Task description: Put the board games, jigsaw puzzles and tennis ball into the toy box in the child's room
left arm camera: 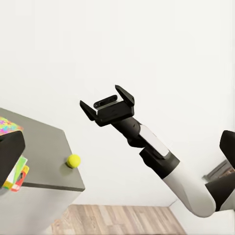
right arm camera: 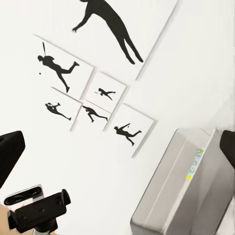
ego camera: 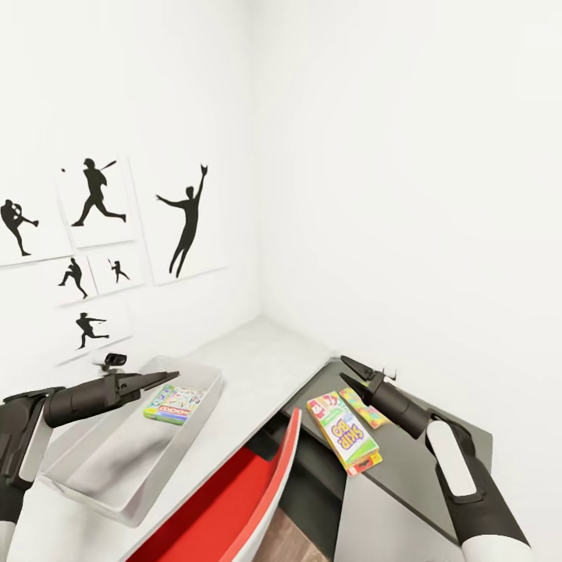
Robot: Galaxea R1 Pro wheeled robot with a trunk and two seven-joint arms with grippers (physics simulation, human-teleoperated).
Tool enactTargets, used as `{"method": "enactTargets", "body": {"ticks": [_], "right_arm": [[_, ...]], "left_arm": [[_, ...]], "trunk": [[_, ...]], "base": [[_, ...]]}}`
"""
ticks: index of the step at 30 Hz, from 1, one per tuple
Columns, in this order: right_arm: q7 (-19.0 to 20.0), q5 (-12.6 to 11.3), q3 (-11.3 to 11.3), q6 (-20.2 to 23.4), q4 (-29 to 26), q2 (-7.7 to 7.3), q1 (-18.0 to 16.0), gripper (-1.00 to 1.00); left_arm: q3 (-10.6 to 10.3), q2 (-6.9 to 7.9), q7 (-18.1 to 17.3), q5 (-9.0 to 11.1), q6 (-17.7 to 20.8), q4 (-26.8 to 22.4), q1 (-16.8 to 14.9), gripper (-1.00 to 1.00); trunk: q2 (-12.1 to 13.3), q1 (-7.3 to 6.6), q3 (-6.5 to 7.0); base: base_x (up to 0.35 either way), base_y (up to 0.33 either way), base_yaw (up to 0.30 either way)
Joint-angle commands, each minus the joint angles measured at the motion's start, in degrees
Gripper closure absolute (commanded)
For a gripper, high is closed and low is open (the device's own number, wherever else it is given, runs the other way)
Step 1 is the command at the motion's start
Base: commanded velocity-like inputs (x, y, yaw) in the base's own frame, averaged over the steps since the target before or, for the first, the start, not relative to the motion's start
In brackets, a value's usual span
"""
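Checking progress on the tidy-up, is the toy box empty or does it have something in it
Not empty. One multicolour board game lies flat inside the toy box, near its far end. The SKIP-BO box lies outside, on the dark cabinet top.

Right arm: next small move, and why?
Probably hold the right tool still while my body turns. Its jaws are open and empty, held up in the air well away from the SKIP-BO box on the dark cabinet top, while the toy box holds just one game.
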Motion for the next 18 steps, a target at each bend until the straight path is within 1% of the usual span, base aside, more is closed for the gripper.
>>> {"method": "enactTargets", "body": {"ticks": [1, 14, 18], "right_arm": [[0.1, -0.1, -0.06, 0.32, 0.04, -0.05, -0.03, -1.0], [0.11, -0.2, -0.09, 0.32, 0.04, -0.17, -0.03, -1.0], [0.11, -0.31, -0.12, 0.32, 0.04, -0.19, -0.03, -1.0]], "left_arm": [[0.01, 0.02, -0.23, -0.06, 0.61, -0.01, 0.0, -1.0], [0.0, 0.02, -0.23, -0.03, 0.61, -0.01, 0.0, -1.0], [-0.01, 0.02, -0.23, 0.0, 0.61, -0.01, 0.0, -1.0]], "trunk": [[-0.04, 0.02, 0.05], [-0.04, 0.02, 0.93], [-0.04, 0.02, 1.21]], "base": [[0.0, 0.0, -0.212], [0.0, 0.0, -0.213], [-0.058, 0.0, -0.213]]}}
